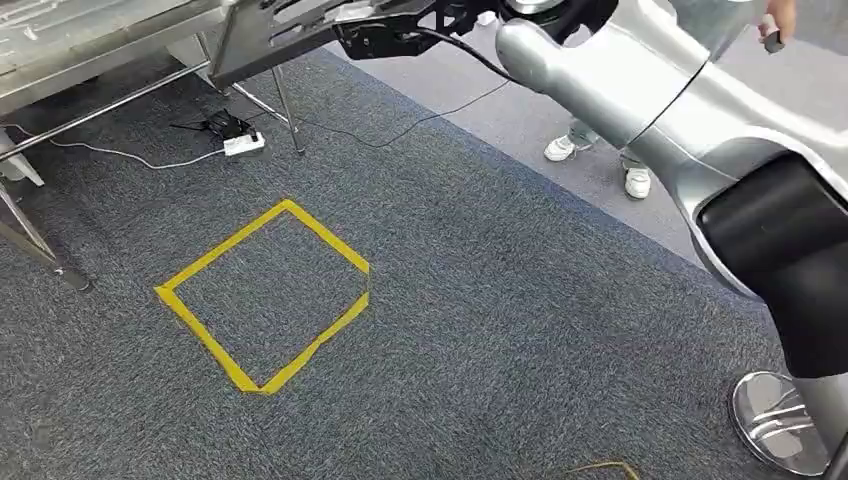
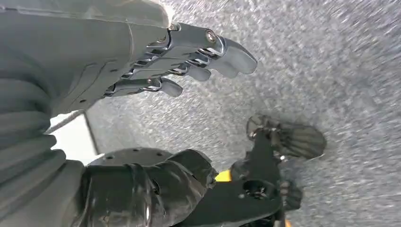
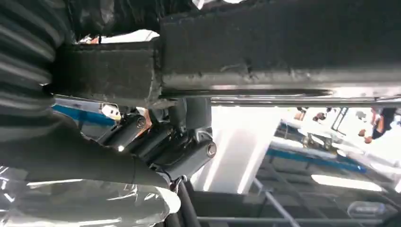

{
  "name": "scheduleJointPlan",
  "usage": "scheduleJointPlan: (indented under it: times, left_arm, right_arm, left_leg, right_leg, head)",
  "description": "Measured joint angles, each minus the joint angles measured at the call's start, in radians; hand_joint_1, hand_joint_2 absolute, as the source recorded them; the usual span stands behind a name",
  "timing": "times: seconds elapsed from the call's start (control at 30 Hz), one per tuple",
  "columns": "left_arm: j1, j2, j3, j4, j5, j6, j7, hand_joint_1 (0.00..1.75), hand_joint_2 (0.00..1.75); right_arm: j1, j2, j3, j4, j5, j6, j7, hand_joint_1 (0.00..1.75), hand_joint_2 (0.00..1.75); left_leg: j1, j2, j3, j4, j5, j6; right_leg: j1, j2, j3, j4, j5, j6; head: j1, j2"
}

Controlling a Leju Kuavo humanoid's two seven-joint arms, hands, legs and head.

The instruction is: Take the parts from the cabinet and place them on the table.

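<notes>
Our right hand (image 3: 161, 146) has its fingers clamped on a dark metal part (image 3: 283, 52), long axis level; our left hand (image 2: 189, 56) hangs, fingers apart.

The floor (image 1: 480, 330) is rough, matt grey carpet marked with a square of smooth yellow tape (image 1: 262, 296), and at the far left stands a worktop (image 1: 90, 40) of bare, dull-shining metal on thin metal legs. The right arm (image 1: 650, 95) is smooth satin silver with a glossy black joint cover. The left hand (image 2: 189, 59) has smooth grey metallic-looking fingers (image 2: 231, 54) beyond a matt ribbed cover.
</notes>
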Motion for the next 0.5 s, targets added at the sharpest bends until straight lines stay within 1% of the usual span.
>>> scheduleJointPlan:
  times: [0.03, 0.07, 0.1, 0.13, 0.17, 0.2, 0.23, 0.27, 0.3, 0.33, 0.37, 0.4, 0.43, 0.47, 0.5]
  left_arm:
    - [0.0, 0.0, 0.0, 0.0, 0.0, -0.002, -0.001, 0.0, 1.75]
    - [0.001, 0.0, 0.0, 0.0, -0.001, -0.003, -0.001, 0.0, 1.75]
    - [0.001, 0.0, 0.0, 0.0, -0.001, -0.004, -0.002, 0.0, 1.75]
    - [0.001, 0.0, 0.0, 0.0, -0.001, -0.004, -0.002, 0.0, 1.75]
    - [0.001, 0.0, 0.0, 0.0, -0.001, -0.005, -0.002, 0.0, 1.75]
    - [-0.001, 0.0, 0.0, 0.0, -0.001, -0.005, -0.002, 0.0, 1.75]
    - [-0.001, 0.0, 0.0, 0.0, -0.001, -0.005, -0.002, 0.0, 1.75]
    - [0.0, 0.0, 0.0, 0.0, -0.001, -0.005, -0.002, 0.0, 1.75]
    - [0.001, -0.001, 0.0, 0.0, -0.002, -0.004, -0.002, 0.0, 1.75]
    - [0.002, 0.0, 0.0, 0.001, -0.01, 0.009, 0.004, 0.0, 1.75]
    - [0.001, -0.001, 0.0, 0.001, -0.018, 0.018, 0.011, 0.0, 1.75]
    - [-0.002, -0.002, 0.0, 0.001, -0.024, 0.032, 0.016, 0.0, 1.75]
    - [-0.003, -0.002, 0.0, 0.001, -0.024, 0.037, 0.019, 0.0, 1.75]
    - [-0.003, -0.002, 0.0, 0.001, -0.024, 0.042, 0.019, 0.0, 1.75]
    - [-0.003, -0.002, 0.0, 0.001, -0.027, 0.046, 0.019, 0.0, 1.75]
  right_arm:
    - [0.002, -0.003, 0.0, 0.0, 0.002, 0.001, 0.0, 1.75, 1.75]
    - [0.003, -0.005, 0.0, 0.0, 0.003, 0.001, 0.0, 1.75, 1.75]
    - [0.001, -0.006, 0.0, -0.001, 0.005, 0.001, 0.0, 1.75, 1.75]
    - [-0.001, -0.006, 0.0, -0.001, 0.005, 0.0, 0.0, 1.75, 1.75]
    - [-0.003, -0.006, 0.0, -0.001, 0.006, 0.0, 0.0, 1.75, 1.75]
    - [-0.004, -0.005, 0.0, -0.005, 0.006, 0.0, 0.0, 1.75, 1.75]
    - [-0.003, -0.006, 0.0, -0.006, 0.006, 0.001, 0.0, 1.75, 1.75]
    - [-0.003, -0.006, 0.0, -0.006, 0.006, 0.001, 0.0, 1.75, 1.75]
    - [-0.004, -0.006, 0.0, -0.006, 0.007, 0.001, 0.0, 1.75, 1.75]
    - [-0.005, -0.005, 0.0, -0.01, 0.007, 0.0, 0.0, 1.75, 1.75]
    - [-0.005, -0.006, 0.0, -0.012, 0.007, 0.0, 0.0, 1.75, 1.75]
    - [-0.006, -0.006, 0.0, -0.012, 0.007, 0.0, 0.004, 1.75, 1.75]
    - [-0.006, -0.005, 0.0, -0.013, 0.007, 0.0, 0.004, 1.75, 1.75]
    - [-0.006, -0.006, 0.0, -0.015, 0.007, 0.0, 0.004, 1.75, 1.75]
    - [-0.004, -0.005, 0.0, -0.015, 0.007, 0.0, 0.003, 1.75, 1.75]
  left_leg:
    - [0.0, -0.006, 0.003, 0.003, -0.003, 0.0]
    - [-0.001, -0.01, 0.006, 0.009, -0.009, -0.001]
    - [0.0, -0.016, 0.009, 0.017, -0.017, -0.004]
    - [0.0, -0.02, 0.01, 0.025, -0.025, -0.008]
    - [-0.005, -0.022, 0.005, 0.032, -0.031, -0.015]
    - [-0.005, -0.024, -0.001, 0.042, -0.033, -0.017]
    - [-0.003, -0.025, -0.002, 0.038, -0.031, -0.021]
    - [-0.002, -0.027, -0.001, 0.032, -0.031, -0.024]
    - [-0.002, -0.028, -0.001, 0.032, -0.031, -0.028]
    - [0.0, -0.025, -0.008, 0.037, -0.04, -0.033]
    - [0.0, -0.016, -0.016, 0.064, -0.059, -0.042]
    - [0.004, -0.014, -0.043, 0.122, -0.09, -0.049]
    - [0.009, -0.012, -0.078, 0.194, -0.121, -0.055]
    - [0.013, -0.011, -0.114, 0.262, -0.144, -0.06]
    - [0.016, -0.009, -0.142, 0.309, -0.151, -0.064]
  right_leg:
    - [0.0, 0.0, -0.003, -0.011, 0.023, -0.001]
    - [0.0, 0.0, 0.016, -0.066, 0.066, -0.003]
    - [0.0, 0.001, 0.055, -0.157, 0.121, -0.005]
    - [0.0, 0.003, 0.093, -0.241, 0.164, -0.008]
    - [0.003, 0.013, 0.113, -0.27, 0.147, -0.009]
    - [0.001, 0.013, 0.115, -0.284, 0.148, -0.01]
    - [0.004, 0.012, 0.115, -0.284, 0.148, -0.011]
    - [0.008, 0.012, 0.115, -0.284, 0.145, -0.016]
    - [0.007, 0.011, 0.116, -0.289, 0.148, -0.02]
    - [-0.001, 0.007, 0.123, -0.299, 0.152, -0.027]
    - [-0.001, 0.005, 0.127, -0.305, 0.153, -0.03]
    - [-0.002, 0.004, 0.128, -0.306, 0.153, -0.034]
    - [-0.001, 0.004, 0.128, -0.306, 0.152, -0.035]
    - [-0.001, 0.003, 0.128, -0.305, 0.151, -0.037]
    - [-0.001, 0.003, 0.128, -0.305, 0.15, -0.037]
  head:
    - [0.001, 0.0]
    - [0.001, 0.0]
    - [0.001, 0.0]
    - [0.001, 0.0]
    - [-0.002, 0.0]
    - [-0.002, 0.0]
    - [-0.001, 0.0]
    - [0.0, 0.0]
    - [0.0, 0.0]
    - [0.0, 0.0]
    - [-0.003, 0.0]
    - [-0.002, 0.0]
    - [-0.003, 0.0]
    - [-0.003, 0.0]
    - [-0.002, 0.0]
